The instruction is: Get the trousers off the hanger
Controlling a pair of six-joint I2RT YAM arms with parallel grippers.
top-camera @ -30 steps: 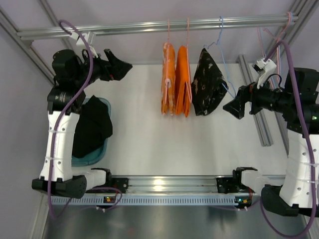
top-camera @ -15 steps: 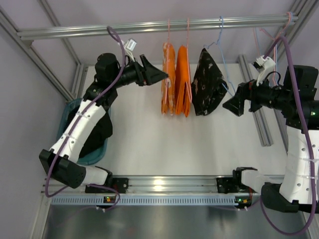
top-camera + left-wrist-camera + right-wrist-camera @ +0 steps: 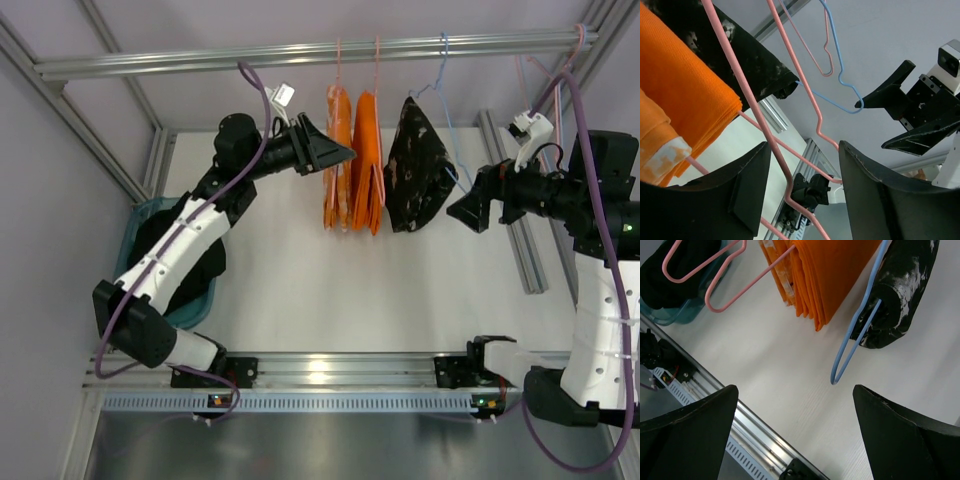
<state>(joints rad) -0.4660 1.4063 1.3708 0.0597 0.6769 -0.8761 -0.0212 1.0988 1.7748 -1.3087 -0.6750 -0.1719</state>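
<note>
Two bright orange trousers [image 3: 338,165] [image 3: 367,165] hang folded over thin pink wire hangers [image 3: 338,62] on the overhead rail. My left gripper [image 3: 345,155] is at the left side of the leftmost pair, up near its fold. In the left wrist view a pink hanger wire [image 3: 747,95] runs down between my two fingers, beside the orange cloth [image 3: 685,85]; the left gripper [image 3: 805,160] stands open, its jaws apart around the wire. My right gripper [image 3: 462,213] [image 3: 795,390] is open and empty, right of the garments.
A black speckled garment [image 3: 418,170] hangs on a light blue wire hanger [image 3: 855,340] right of the trousers. A teal bin [image 3: 192,308] holding black cloth sits at the left under my left arm. The aluminium rail [image 3: 250,58] crosses the top.
My left arm swung from above the bin rightward to the leftmost trousers, and its jaws have narrowed around the pink wire. The right arm has stayed put.
</note>
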